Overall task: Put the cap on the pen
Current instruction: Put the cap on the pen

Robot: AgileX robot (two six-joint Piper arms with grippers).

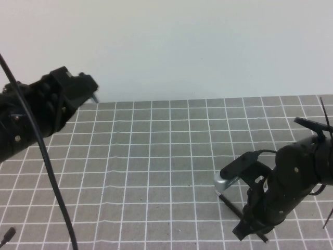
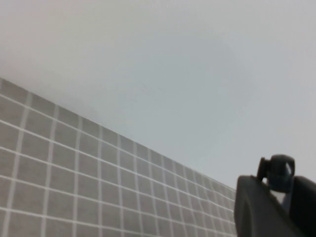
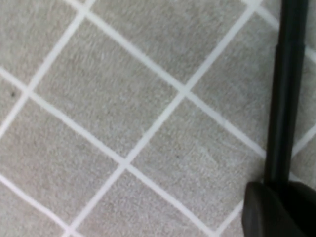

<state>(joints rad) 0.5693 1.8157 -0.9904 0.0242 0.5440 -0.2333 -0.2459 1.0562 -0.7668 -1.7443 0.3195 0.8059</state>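
The pen (image 1: 231,206) is a thin black stick lying slantwise on the grid mat (image 1: 156,172) at the front right. My right gripper (image 1: 247,229) is down on the mat over the pen's near part. In the right wrist view the pen (image 3: 286,98) runs straight in between the dark fingers (image 3: 266,212) of the right gripper (image 3: 284,210), which are shut on it. My left gripper (image 1: 88,86) is raised at the far left, above the mat's back edge. It is shut on a short dark cap (image 2: 279,173), whose small end (image 1: 95,98) sticks out.
A black cable (image 1: 52,177) hangs down across the left side of the mat. A small dark piece (image 1: 6,237) lies at the front left corner. A plain pale wall (image 1: 197,47) stands behind the mat.
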